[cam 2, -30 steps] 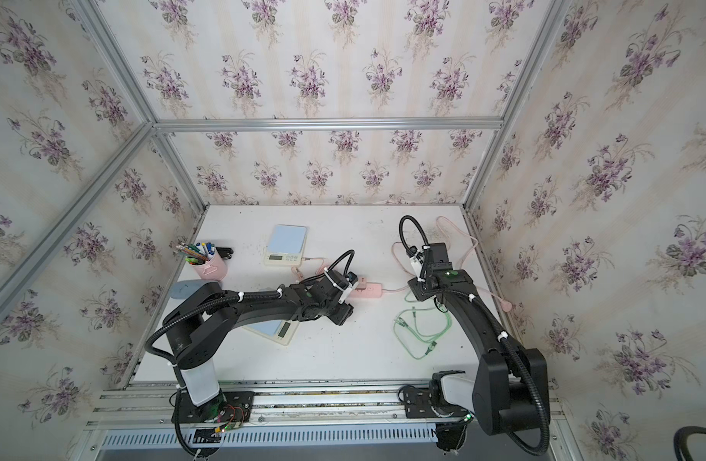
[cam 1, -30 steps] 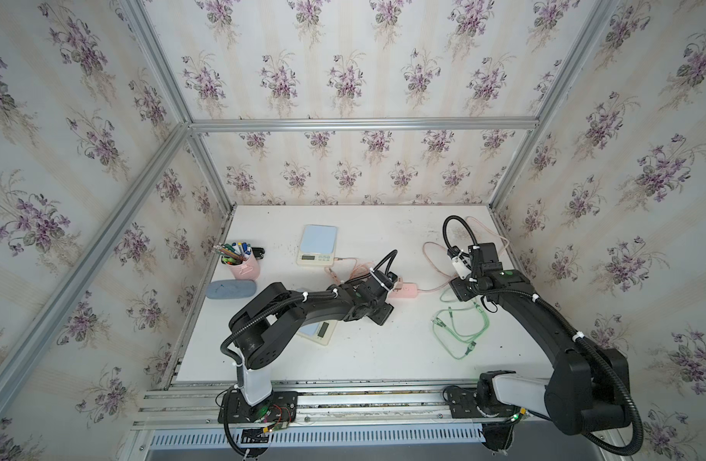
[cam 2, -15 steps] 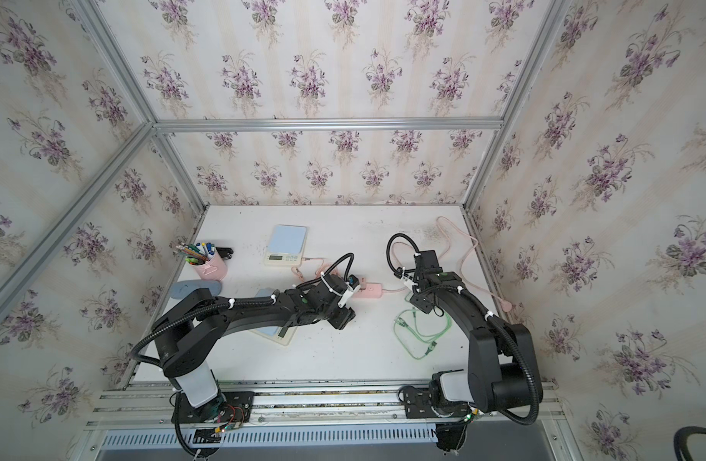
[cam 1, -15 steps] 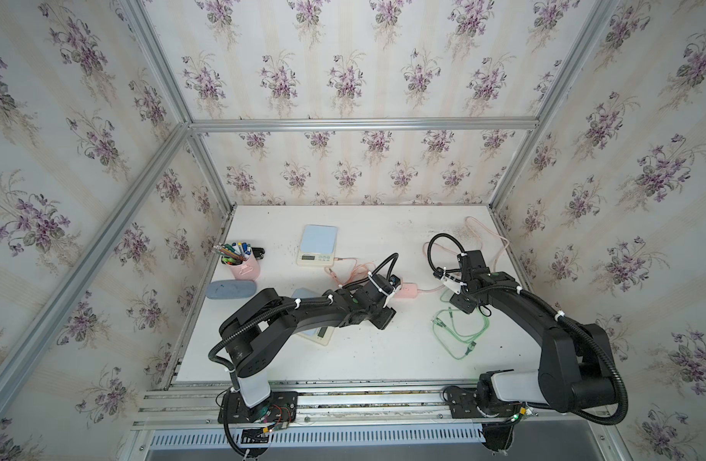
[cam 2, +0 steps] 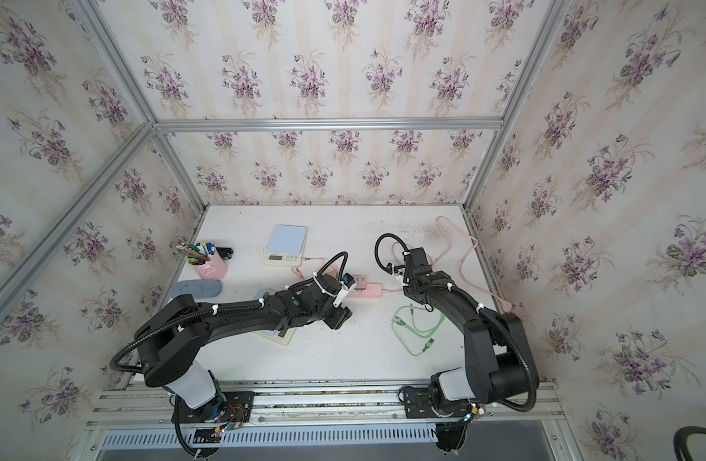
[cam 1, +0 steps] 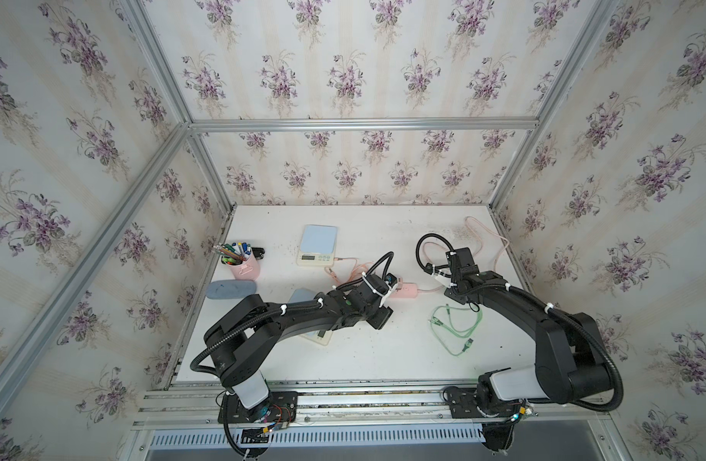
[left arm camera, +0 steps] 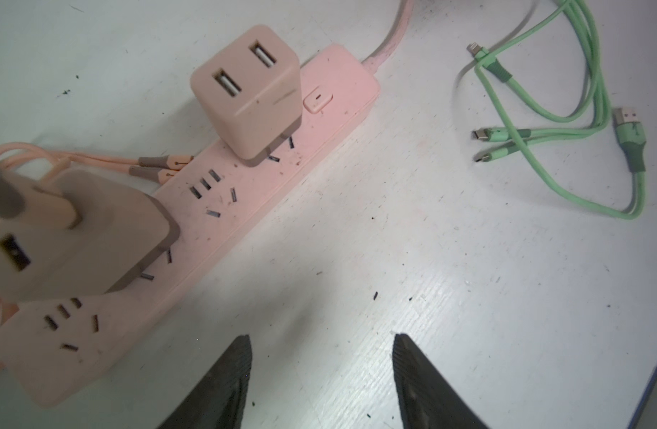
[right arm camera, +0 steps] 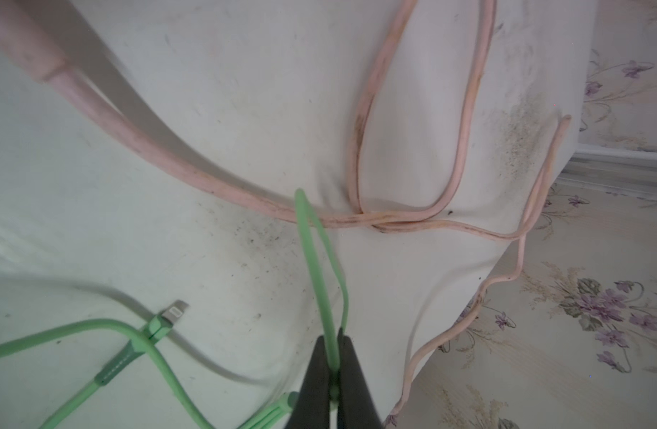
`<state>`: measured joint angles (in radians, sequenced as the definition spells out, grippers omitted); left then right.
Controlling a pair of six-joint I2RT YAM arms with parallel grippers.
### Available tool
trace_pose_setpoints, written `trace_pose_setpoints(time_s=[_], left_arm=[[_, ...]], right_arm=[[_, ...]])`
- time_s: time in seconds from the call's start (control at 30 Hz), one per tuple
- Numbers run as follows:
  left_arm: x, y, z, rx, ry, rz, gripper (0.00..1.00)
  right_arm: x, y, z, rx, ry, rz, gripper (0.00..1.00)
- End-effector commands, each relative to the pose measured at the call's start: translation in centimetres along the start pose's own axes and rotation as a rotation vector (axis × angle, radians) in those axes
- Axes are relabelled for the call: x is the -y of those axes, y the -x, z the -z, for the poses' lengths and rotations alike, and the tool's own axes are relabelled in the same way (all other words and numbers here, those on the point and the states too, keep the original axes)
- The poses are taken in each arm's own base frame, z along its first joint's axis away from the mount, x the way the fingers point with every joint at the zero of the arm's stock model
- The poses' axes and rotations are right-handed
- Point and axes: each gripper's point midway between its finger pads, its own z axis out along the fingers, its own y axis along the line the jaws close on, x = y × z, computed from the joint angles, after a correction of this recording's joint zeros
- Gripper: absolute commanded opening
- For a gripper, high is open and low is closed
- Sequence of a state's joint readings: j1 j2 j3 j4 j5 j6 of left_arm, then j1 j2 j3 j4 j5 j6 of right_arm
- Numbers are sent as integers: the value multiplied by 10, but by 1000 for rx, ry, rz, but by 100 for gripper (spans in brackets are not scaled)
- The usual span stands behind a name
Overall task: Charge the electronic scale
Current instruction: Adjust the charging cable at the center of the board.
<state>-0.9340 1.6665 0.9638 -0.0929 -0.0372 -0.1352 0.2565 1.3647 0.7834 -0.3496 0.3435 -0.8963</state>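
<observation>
Evidently early, the right gripper [right arm camera: 332, 334] pinched the looped green cable [right arm camera: 316, 275], its plugs [cam 1: 434, 320] lying unconnected right of centre in both top views, while the left gripper [left arm camera: 321, 338] hung open.
</observation>
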Motion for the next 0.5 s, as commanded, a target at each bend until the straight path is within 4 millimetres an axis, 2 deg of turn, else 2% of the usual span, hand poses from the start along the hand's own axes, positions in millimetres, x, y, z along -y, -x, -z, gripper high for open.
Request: trace_pose_setpoints(time_s=[0.0, 0.13, 0.23, 0.33, 0.47], left_arm=[[-2, 8, 9, 35, 12, -7, 63], [3, 21, 21, 81, -16, -11, 63], [8, 32, 32, 121, -42, -14, 63], [10, 38, 43, 151, -58, -12, 64], [10, 39, 54, 171, -59, -1, 64]], right_arm=[[20, 19, 33, 153, -54, -163, 0], [44, 30, 91, 358, -140, -307, 0], [51, 33, 121, 470, -166, -367, 0], [49, 38, 132, 532, -134, -434, 0], [48, 53, 131, 594, -56, -548, 0]])
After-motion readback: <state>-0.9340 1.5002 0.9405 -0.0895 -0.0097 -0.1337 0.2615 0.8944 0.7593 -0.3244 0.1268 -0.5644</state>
